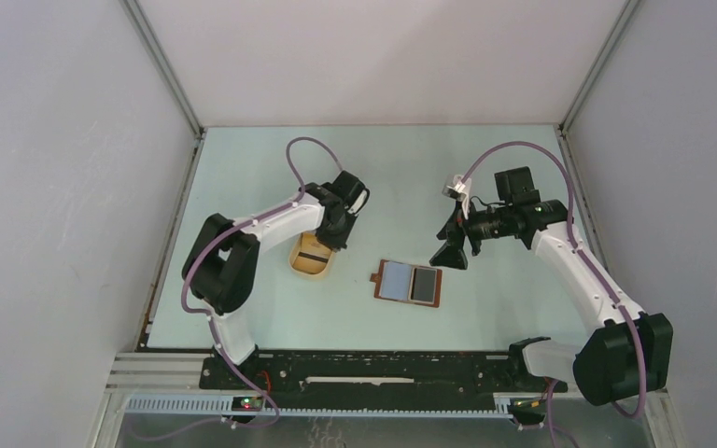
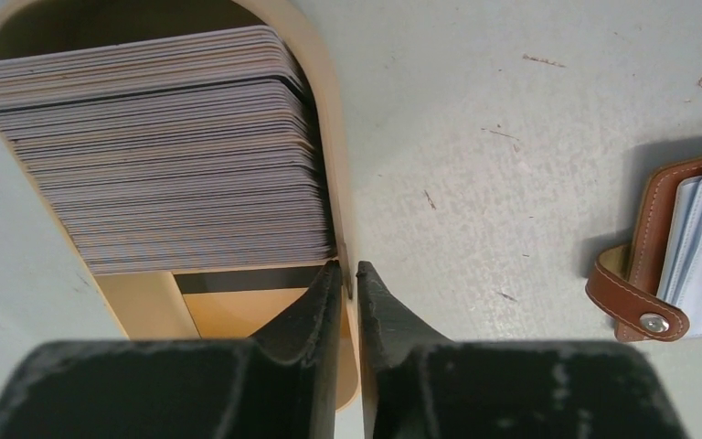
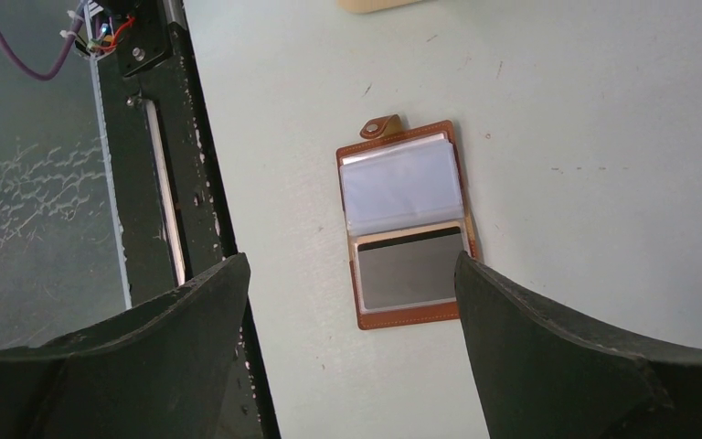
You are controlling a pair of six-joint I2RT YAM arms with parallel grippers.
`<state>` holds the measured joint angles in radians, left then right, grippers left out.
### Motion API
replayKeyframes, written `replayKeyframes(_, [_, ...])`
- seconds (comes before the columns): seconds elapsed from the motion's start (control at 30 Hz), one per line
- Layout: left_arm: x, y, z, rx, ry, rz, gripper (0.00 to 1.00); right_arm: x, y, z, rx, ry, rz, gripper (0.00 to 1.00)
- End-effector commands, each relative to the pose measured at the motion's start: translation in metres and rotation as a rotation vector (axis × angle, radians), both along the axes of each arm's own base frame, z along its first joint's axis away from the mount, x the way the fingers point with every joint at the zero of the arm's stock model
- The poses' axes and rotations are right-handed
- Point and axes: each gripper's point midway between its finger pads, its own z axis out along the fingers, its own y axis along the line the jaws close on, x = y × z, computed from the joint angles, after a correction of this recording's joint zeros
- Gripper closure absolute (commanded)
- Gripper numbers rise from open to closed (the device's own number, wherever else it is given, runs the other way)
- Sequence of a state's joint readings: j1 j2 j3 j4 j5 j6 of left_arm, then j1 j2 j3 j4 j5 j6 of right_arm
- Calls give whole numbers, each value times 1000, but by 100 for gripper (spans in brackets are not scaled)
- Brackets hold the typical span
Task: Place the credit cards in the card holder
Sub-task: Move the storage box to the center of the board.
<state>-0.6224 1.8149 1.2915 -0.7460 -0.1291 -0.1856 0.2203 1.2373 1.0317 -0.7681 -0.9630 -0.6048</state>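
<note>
The credit cards [image 2: 155, 155] sit as one thick stack, seen edge-on, straight ahead of my L pincer [image 2: 348, 270]. They stand packed in a tan oval tray [image 2: 329, 137], w/ a bare bit of tray floor between the stack and my fingertips. My L fingers [image 2: 306, 320] are nearly together, only a thin slit between them. The tray's side wall lines up w/ that slit, but I can't tell if I'm pinching it or just hanging above it. No card shows between the tips.

The card holder [image 2: 676, 256] lies off to the right of my L pincer, apart from the tray, flat on the table [image 3: 558, 137] and opened out. Its strap tab [image 2: 640, 306] w/ the snap points toward the tray.

From my R pincer [image 3: 349, 261] the holder [image 3: 407, 224] is right below, showing in the gap between my two fingers. The pale clear pockets are on the far half and a grey card [image 3: 411, 274] sits in the half nearer me. My R jaws stand wide apart, nothing in them, not touching the holder. A black rail [image 3: 160, 183] runs along the table edge on my R pincer's left.

From overhead the L pincer [image 1: 336, 238] is over the tray's far end and the R pincer [image 1: 453, 247] is just beyond the holder [image 1: 409, 283].
</note>
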Motion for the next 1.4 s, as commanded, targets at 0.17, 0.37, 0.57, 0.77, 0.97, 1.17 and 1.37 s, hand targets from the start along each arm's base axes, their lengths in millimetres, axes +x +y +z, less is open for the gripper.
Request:
replayKeyframes(0.17, [10,-12,15,-53,-25,-78,97,2,0,24,36,-79,15,8])
replayKeyframes(0.37, [1,-18,17,-63,-24,-187,97,2,0,24,35,-79,16,8])
replayKeyframes(0.57, [-13,-30,16,-43,-30,-383,99,2,-1,23,33,-76,15,8])
replayKeyframes(0.77, [-30,-42,16,-38,-30,-537,100,3,-2,22,31,-74,11,8])
replayKeyframes(0.97, [-27,-40,20,-13,-68,-514,95,4,-3,22,30,-73,4,8])
replayKeyframes(1.17, [-19,-44,48,-72,-173,-440,77,7,-6,21,27,-69,-11,9])
replayKeyframes(1.37, [-18,-41,86,-184,-348,-382,63,13,-7,17,26,-50,-30,9])
